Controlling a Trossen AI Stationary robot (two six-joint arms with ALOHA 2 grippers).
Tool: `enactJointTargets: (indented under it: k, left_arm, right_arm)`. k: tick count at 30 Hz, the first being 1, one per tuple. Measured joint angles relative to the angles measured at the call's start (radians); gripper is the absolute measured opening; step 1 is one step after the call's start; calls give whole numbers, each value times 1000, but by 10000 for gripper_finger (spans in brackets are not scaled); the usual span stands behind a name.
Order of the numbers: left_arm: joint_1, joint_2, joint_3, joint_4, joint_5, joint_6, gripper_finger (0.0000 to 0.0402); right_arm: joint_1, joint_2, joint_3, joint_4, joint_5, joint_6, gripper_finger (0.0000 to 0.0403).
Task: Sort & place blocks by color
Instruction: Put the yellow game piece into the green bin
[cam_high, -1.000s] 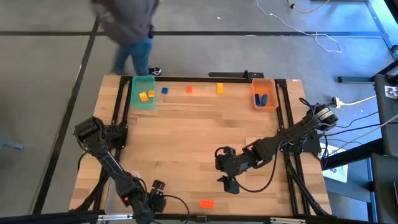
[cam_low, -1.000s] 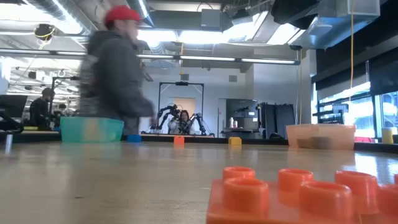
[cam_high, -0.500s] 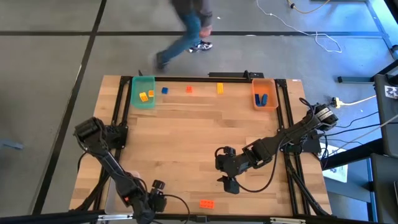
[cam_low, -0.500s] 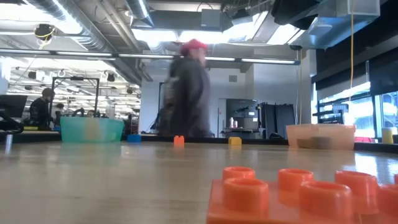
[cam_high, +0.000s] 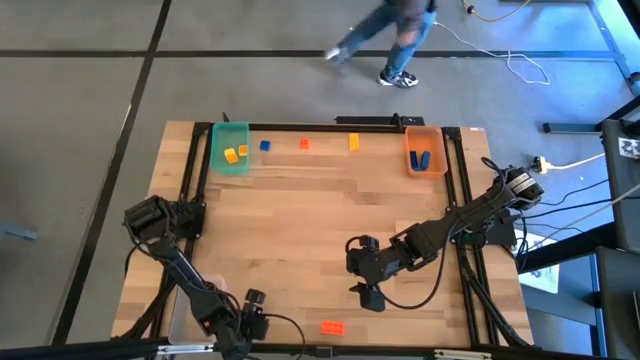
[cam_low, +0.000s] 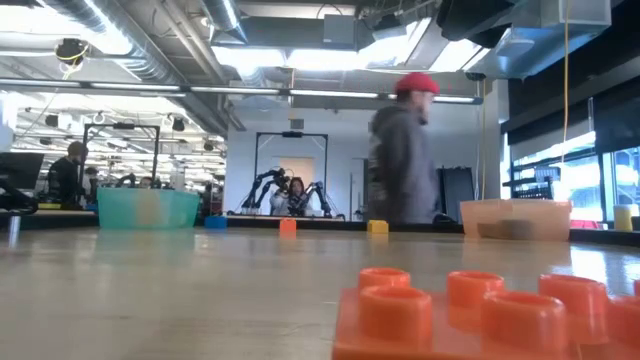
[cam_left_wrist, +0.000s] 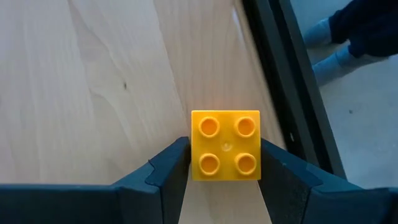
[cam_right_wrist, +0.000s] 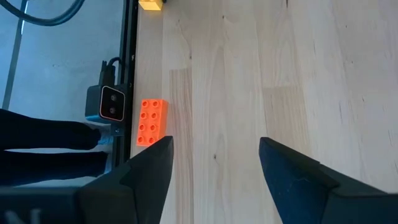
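While the right hand gapes empty, the left hand pinches a yellow block.

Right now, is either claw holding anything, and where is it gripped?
Left claw grips a yellow brick by two opposite sides. Right claw is open, empty.

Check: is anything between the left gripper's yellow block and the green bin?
Nothing visible: bare table lies between the yellow block, shut in the left gripper, and the green bin at the far edge.

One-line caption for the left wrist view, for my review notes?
Left gripper clamps a yellow block over the wooden table near its edge.
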Motion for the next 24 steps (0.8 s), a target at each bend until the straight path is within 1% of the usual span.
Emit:
enactJointTargets:
  k: [3,21,24]
  left_arm:
    - [1,2,0,-2,-18,-21,170]
    - [-3,5,-1,16,-29,-25,170]
    - [-3,5,-1,16,-34,-46,170]
  right_arm:
    - [0,0,0,-1,0,-1,238]
    - [0,0,0,-33,0,-2,238]
    - [0,0,0,-33,0,-1,238]
